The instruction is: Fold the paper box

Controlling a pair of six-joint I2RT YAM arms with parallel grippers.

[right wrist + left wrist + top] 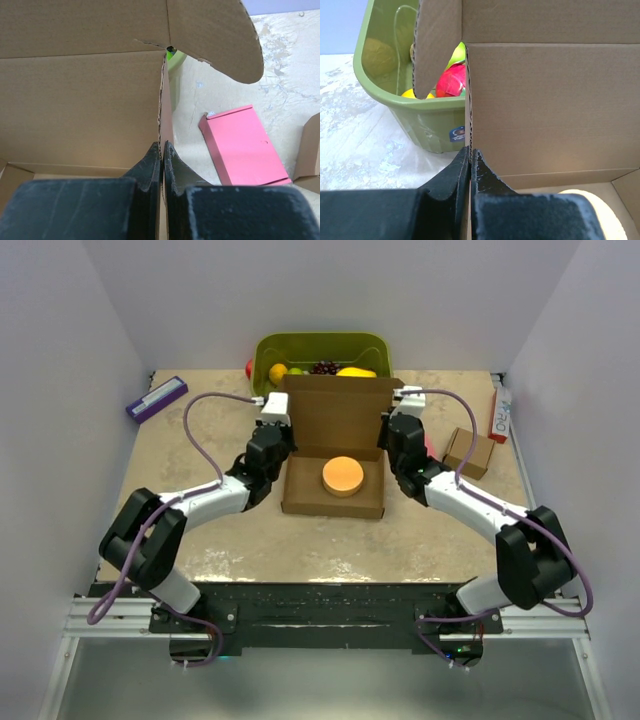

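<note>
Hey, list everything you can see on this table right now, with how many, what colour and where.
paper box: 1, brown, table centre, lid upright
disc: 1, orange, inside the paper box
bin: 1, green, far edge, behind the paper box
fruit: several, yellow, orange, red and dark, in the bin
flat box: 1, purple, far left corner
block: 1, pink, just right of the paper box
small box: 1, brown, right of the block
pack: 1, red and white, far right edge
table: 1, mottled beige, under everything
left gripper: 1, black, shut on the paper box lid's left edge
right gripper: 1, black, shut on its right edge
</note>
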